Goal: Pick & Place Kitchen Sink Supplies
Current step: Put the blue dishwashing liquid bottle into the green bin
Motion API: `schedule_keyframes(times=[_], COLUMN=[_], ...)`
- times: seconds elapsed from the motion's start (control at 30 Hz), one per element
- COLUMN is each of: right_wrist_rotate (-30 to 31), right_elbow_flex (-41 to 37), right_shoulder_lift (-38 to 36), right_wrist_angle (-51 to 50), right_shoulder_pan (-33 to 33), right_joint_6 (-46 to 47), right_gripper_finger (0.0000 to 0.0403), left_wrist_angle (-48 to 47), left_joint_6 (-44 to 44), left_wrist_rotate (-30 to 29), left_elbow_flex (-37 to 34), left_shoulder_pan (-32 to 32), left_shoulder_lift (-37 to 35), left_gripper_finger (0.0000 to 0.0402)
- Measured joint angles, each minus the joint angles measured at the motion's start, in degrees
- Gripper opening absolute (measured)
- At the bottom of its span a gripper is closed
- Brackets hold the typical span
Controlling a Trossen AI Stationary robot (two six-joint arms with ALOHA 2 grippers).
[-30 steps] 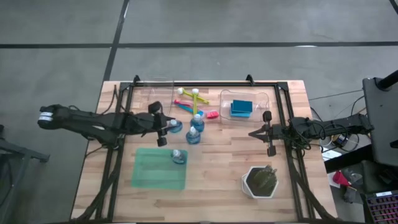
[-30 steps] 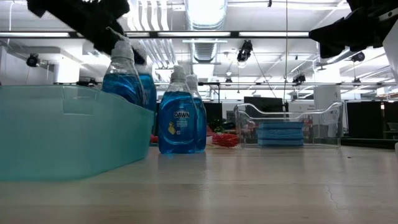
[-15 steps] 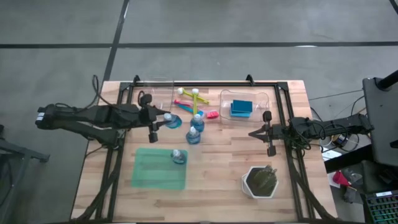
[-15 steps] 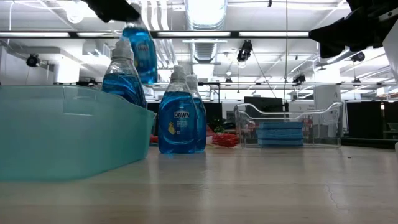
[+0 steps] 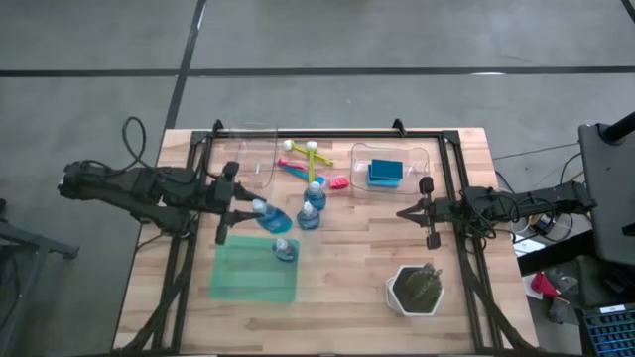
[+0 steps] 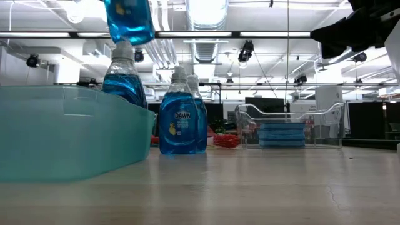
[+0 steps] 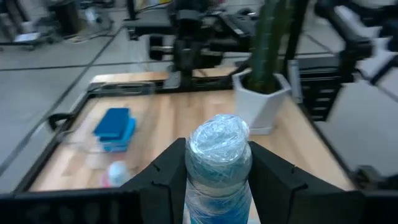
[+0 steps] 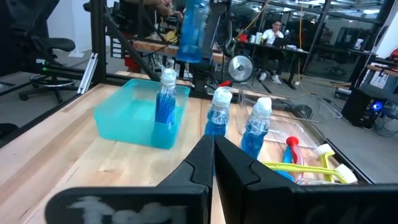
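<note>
High view, left tool: the left tool grasps a bottle of blue liquid and holds it in the air, between the two bottles on the worktop and the green tray.
High view, goal: one bottle in the tray stands at its corner near the carried one, so I judge the tray is the place for this bottle too.
High view, right tool: the right tool waits near the clear bin with the blue sponges; its fingers are clenched.
Low view, bottle: the carried bottle hangs above the tray wall, just over the cap of the standing bottle.
Low view, advice: move it sideways to a free part of the tray before lowering, or the bottom can hit that cap.
Left wrist view, grip: the fingers clamp both sides of the neck under the cap; the grip looks centred.
Right wrist view, rest: the brushes lie beside the two bottles, not yet moved.
Advice: lower slowly, keep the bottle upright, release only when the base rests flat.
</note>
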Motion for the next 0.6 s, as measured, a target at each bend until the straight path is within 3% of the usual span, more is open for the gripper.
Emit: schedule_keyframes(times=[0.2,0.6], right_wrist_rotate=[0.0,0.0], right_elbow_flex=[0.0,0.0], right_shoulder_lift=[0.0,0.0], right_wrist_angle=[0.0,0.0], right_shoulder_pan=[0.0,0.0], right_joint_6=[-0.1,0.1], right_gripper_finger=[0.0008,0.0008], left_wrist_angle=[0.3,0.4], left_joint_6=[-0.5,-3.1], left_wrist_rotate=[4.1,2.1], left_elbow_flex=[0.6,-2.3], left_shoulder_pan=[-5.4,-14.7], left_shoulder_lift=[0.1,7.6], left_gripper_finger=[0.0131,0.0133])
